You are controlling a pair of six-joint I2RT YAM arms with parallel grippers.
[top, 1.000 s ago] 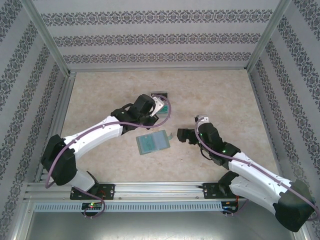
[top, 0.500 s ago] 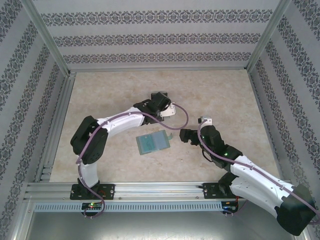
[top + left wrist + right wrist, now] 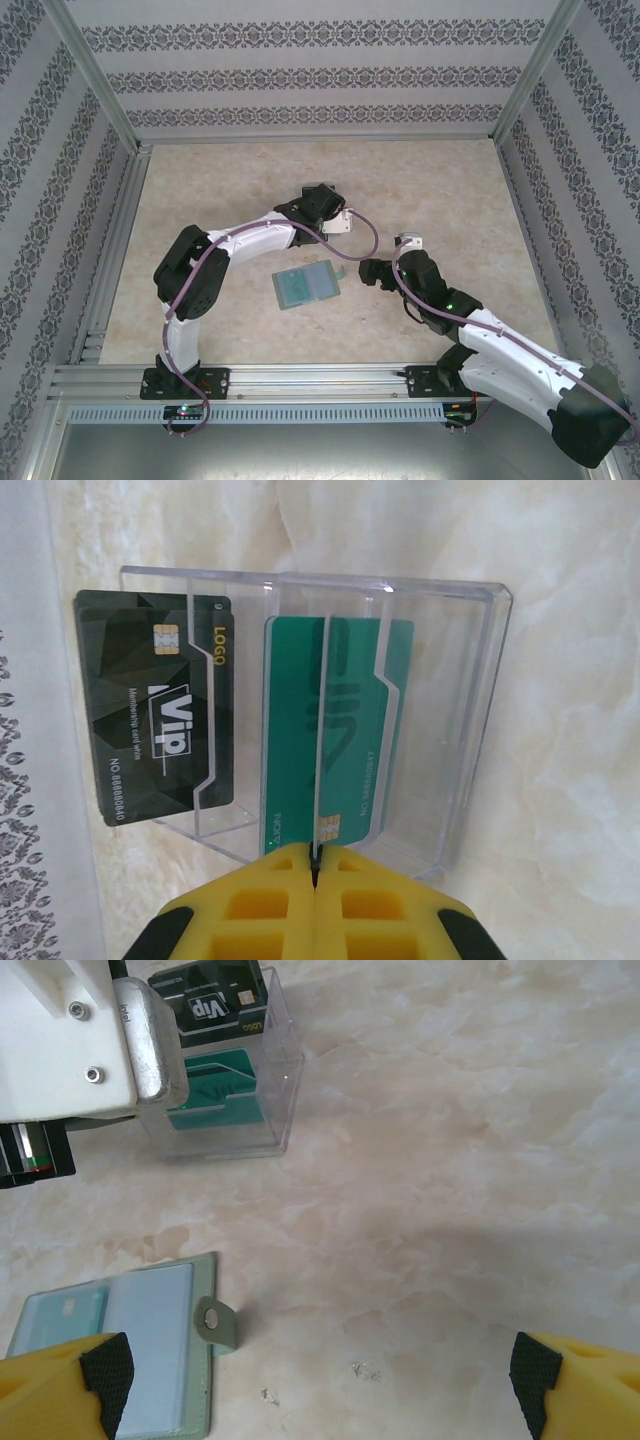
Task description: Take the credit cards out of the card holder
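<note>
The card holder [image 3: 305, 284] lies open on the table, its tab [image 3: 217, 1325] pointing right, and a teal credit card [image 3: 60, 1312] shows in its left pocket. My left gripper [image 3: 316, 865] is shut on a thin credit card [image 3: 322, 730] seen edge-on, its colour not readable, upright over the middle of a clear tray [image 3: 480, 720]. A black VIP card [image 3: 150, 720] and a teal card [image 3: 285, 730] sit in that tray. My right gripper [image 3: 320, 1390] hangs open just right of the holder's tab, nothing between its fingers [image 3: 60, 1385].
The clear tray [image 3: 280, 1070] stands on the far side of the holder, with the left wrist [image 3: 70, 1040] over it. Marbled table [image 3: 450, 190] spreads to the right. Metal frame rails [image 3: 110, 230] and patterned walls close in the sides.
The left arm folded its elbow back and carried its gripper a little farther over the clear tray. The right gripper stayed just right of the holder's tab.
</note>
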